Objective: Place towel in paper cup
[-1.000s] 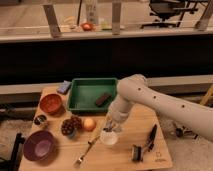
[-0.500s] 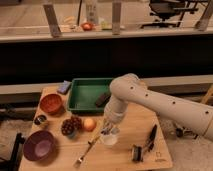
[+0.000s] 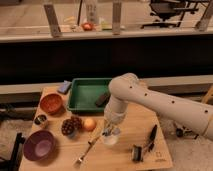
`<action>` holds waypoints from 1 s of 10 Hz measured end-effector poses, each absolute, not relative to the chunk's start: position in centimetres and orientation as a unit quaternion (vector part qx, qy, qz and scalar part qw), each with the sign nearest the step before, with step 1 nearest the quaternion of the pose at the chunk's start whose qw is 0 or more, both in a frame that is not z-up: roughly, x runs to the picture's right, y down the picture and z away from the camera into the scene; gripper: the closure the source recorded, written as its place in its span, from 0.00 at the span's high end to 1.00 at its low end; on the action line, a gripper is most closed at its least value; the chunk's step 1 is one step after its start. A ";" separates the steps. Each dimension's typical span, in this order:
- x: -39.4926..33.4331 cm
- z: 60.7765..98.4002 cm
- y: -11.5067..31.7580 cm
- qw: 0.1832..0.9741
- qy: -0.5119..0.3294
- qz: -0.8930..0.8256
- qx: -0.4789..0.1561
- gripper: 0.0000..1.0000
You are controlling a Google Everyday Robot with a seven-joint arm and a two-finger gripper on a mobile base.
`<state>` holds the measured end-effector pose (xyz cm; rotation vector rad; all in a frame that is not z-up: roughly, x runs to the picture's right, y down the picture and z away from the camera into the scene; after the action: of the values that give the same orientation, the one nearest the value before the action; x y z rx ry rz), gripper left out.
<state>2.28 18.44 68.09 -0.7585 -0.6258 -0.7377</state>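
The white paper cup (image 3: 111, 138) stands on the wooden table (image 3: 150, 125), in front of the green tray. My gripper (image 3: 107, 131) points down at a slight tilt, right over the cup's rim, on the end of the white arm (image 3: 150, 100) that reaches in from the right. A small pale grey-blue piece, the towel (image 3: 105, 133), hangs between the fingertips at the cup's mouth, and the gripper is starting to open. Most of the towel is hidden by the gripper and the cup.
A green tray (image 3: 82, 102) holds a dark bar (image 3: 102, 98). A blue block (image 3: 64, 87) lies left of it. An orange bowl (image 3: 51, 103), purple bowl (image 3: 39, 145), dark cluster (image 3: 71, 126), round fruit (image 3: 89, 124), long utensil (image 3: 88, 148) and black tools (image 3: 149, 137) surround the cup.
The arm's elbow has swung left and forward over the tray. The gripper has stayed over the cup with only a slight shift. The cup has not moved.
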 end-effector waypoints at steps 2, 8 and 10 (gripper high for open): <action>2.6 67.9 18.5 0.817 -0.293 -0.345 -0.357 0.33; 3.4 68.0 18.8 0.816 -0.294 -0.345 -0.360 0.80; 3.6 68.2 19.0 0.815 -0.294 -0.345 -0.361 0.80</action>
<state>3.62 19.02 68.16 -0.7695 -0.6276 -0.7370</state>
